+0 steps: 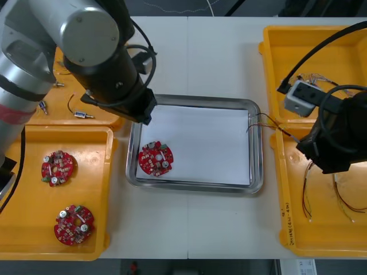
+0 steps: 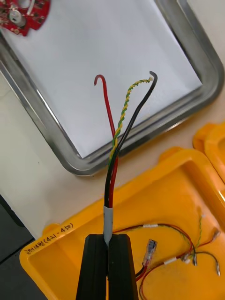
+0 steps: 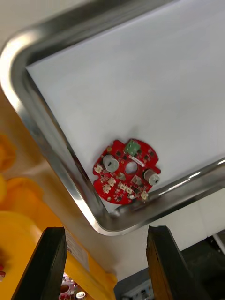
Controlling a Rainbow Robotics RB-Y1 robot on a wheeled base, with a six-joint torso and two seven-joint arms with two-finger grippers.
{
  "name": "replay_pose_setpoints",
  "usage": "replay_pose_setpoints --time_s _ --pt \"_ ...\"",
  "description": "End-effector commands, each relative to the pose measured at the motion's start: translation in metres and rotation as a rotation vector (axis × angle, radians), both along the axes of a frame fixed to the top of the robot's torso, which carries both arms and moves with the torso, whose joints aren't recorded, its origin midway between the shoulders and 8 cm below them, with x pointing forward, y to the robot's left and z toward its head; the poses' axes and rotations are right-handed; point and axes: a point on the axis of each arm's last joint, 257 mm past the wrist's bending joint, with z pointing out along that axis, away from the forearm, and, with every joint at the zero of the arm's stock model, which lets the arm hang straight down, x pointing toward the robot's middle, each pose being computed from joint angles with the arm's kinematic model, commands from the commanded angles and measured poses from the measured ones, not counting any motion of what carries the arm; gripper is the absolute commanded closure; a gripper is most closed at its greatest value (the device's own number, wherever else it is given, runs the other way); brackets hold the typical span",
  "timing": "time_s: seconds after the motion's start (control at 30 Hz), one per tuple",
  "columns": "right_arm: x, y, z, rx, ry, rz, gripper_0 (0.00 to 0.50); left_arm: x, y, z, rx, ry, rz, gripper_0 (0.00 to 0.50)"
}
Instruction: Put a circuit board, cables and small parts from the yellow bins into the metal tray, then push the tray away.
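I am watching my right claw (image 2: 108,238) first. Its two black fingers are squeezed tight on a cable (image 2: 114,159), down at the grey sleeve near one end. The cable is a bunch of three wires: a red one, a black one, and a twisted yellow and green one. The claw is over the near right bin (image 1: 324,224), and the wires stick out from it toward the metal tray (image 1: 195,101). Their loose tips reach past the tray's right rim, over the white inside. I cannot tell if the tips touch the white. Other cables (image 2: 180,253) lie in the bin under the claw, and the far right bin (image 1: 298,46) has some thin cables (image 1: 321,77) in it too. One round red circuit board (image 1: 156,158) lies flat in the tray, in the near left corner, just beside the rim. My left claw (image 3: 105,229) hangs over that side of the tray. Its fingers stand wide apart with nothing between them, and I can see the board past them. Two more red boards (image 1: 58,167) lie in the near left bin (image 1: 28,200), one closer to me than the other. A few small metal parts (image 1: 84,114) lie in the far left bin (image 1: 60,100), right beside my left arm.
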Motion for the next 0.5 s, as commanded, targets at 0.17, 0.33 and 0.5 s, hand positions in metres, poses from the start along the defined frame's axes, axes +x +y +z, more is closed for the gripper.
replay_pose_setpoints --time_s 0.17,0.33,0.5 --pt "0.018 0.057 -0.002 -0.112 -0.034 0.217 0.500 0.018 0.074 0.030 -0.133 -0.093 0.302 0.000" --pt "0.035 0.083 -0.007 -0.185 -0.090 0.326 0.500 0.019 0.119 0.030 -0.112 -0.115 0.388 0.000" --pt "0.048 0.104 -0.022 -0.238 -0.084 0.399 0.500 0.021 0.162 0.039 -0.113 -0.143 0.482 0.000"
